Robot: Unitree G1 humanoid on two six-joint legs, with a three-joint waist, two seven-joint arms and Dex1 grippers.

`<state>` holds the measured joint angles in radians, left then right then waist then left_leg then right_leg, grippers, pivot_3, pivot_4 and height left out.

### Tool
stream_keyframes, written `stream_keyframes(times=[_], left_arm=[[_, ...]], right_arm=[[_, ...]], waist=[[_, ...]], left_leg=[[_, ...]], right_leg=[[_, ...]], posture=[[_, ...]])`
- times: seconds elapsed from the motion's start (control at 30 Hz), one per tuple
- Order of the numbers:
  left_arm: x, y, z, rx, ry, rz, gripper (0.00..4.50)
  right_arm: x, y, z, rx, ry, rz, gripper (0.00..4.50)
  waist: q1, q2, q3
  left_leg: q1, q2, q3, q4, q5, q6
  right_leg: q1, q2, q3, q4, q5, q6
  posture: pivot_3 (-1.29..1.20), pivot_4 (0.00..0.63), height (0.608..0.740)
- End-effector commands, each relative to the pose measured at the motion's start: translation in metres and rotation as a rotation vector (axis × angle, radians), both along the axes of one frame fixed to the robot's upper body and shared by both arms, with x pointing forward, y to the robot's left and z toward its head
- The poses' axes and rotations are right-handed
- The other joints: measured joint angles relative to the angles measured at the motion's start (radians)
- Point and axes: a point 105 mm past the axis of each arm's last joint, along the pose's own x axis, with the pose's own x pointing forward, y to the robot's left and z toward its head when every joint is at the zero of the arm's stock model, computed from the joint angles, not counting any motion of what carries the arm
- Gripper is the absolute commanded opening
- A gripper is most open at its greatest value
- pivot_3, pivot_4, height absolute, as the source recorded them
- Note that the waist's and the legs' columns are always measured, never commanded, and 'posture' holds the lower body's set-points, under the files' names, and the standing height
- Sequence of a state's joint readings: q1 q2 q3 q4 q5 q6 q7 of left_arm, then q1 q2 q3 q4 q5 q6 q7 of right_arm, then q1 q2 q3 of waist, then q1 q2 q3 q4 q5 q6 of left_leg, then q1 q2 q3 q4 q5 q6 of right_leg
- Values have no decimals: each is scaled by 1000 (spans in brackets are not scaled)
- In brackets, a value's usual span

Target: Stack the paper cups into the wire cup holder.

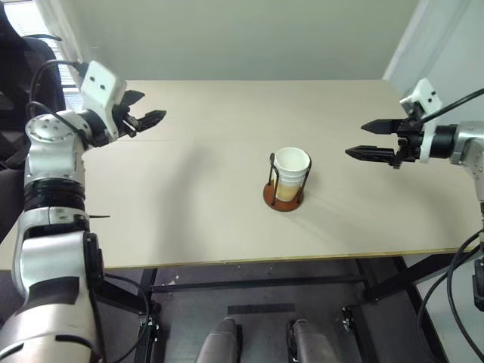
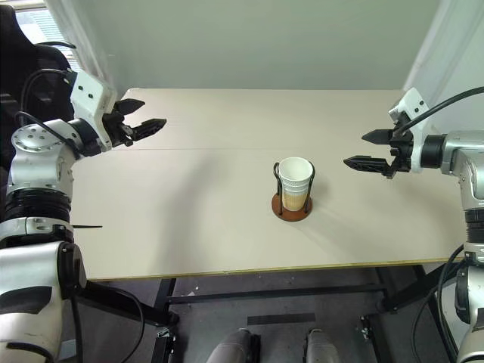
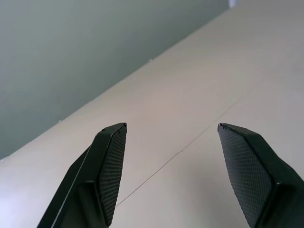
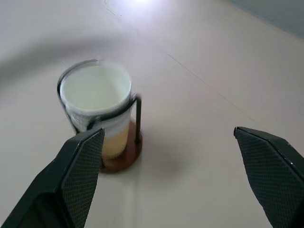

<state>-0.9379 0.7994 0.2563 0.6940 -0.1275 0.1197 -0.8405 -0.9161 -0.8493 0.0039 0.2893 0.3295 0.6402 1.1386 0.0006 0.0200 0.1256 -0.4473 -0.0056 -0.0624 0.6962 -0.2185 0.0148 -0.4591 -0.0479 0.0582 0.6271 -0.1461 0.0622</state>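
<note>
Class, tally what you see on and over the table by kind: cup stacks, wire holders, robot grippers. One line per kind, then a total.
Stack of paper cups (separate cups inside it cannot be told): 1
Wire cup holder: 1
Grippers: 2, the left gripper and the right gripper
Total: 4

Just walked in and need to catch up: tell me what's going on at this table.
A two-armed robot is working at a pale table. The paper cups sit nested together, upright in the wire cup holder near the middle of the table. Neither gripper holds anything: the left gripper is open over the table's left side, and the right gripper is open to the right of the cups, pointing toward them without touching.
</note>
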Motion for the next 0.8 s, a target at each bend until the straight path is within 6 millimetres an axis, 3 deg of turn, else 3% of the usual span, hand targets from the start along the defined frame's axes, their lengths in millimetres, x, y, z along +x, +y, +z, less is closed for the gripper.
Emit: stream_keyframes(times=[0.03, 0.2, 0.4, 0.63, 0.8], left_arm=[[-21, 25, 15, -95, -65, 102, 3245], [-31, 35, 21, -220, -103, 142, 3245], [-30, 24, 16, -234, -72, 106, 3245], [-29, 19, 19, -208, -59, 93, 3245], [-33, 15, 17, -192, -45, 71, 3245]], right_arm=[[8, -9, 16, 52, -78, -70, 4454], [30, -5, 15, 100, -144, -153, 4454], [49, 0, 12, 139, -196, -231, 4454], [53, 21, 3, 125, -188, -180, 4454], [51, 24, -3, 120, -176, -170, 4454]], waist=[[-4, 0, 0], [-5, -2, 0], [2, -2, 0], [-1, -2, 0], [-1, -2, 0]], left_leg=[[2, 0, 0, -2, 1, -1], [4, 4, -7, -3, 6, -7], [11, 3, -9, -21, 14, -11], [11, 3, -10, -32, 16, -15], [8, 4, -12, -33, 11, -19]], right_leg=[[1, 3, -1, -1, 0, 0], [2, 6, 3, 0, 4, -7], [1, 4, 4, 0, 7, -11], [-5, 5, 3, -1, 5, -17], [-8, 6, 2, -1, 3, -18]], posture=[[0, 150, 740], [0, 150, 740], [0, 150, 740], [0, 150, 740], [0, 150, 740]])
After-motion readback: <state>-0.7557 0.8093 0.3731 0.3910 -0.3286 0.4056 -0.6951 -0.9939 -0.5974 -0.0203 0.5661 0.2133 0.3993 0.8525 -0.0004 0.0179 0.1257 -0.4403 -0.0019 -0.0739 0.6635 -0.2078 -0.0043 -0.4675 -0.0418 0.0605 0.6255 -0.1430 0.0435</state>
